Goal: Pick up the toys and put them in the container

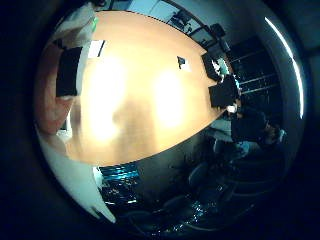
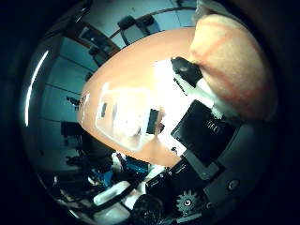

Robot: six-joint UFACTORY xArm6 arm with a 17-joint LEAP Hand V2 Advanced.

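Observation:
A large soft orange toy (image 2: 232, 64) fills much of the right thumb side palm view, close against the palm. My right hand (image 2: 202, 117) has its white and black fingers (image 2: 195, 82) curled against the toy, holding it above the wooden table (image 2: 141, 70). A clear plastic container (image 2: 122, 114) stands on the table below, with a small dark thing (image 2: 153, 120) at its side. In the right little finger side palm view an orange edge of the toy (image 1: 47, 110) shows beside the table (image 1: 150, 100).
Several dark things (image 1: 68, 70) (image 1: 222, 92) and a small item (image 1: 182, 63) lie near the table's edges. A white sheet (image 1: 96, 48) lies at one end. Chairs (image 1: 200, 200) stand on the floor past the table's edge.

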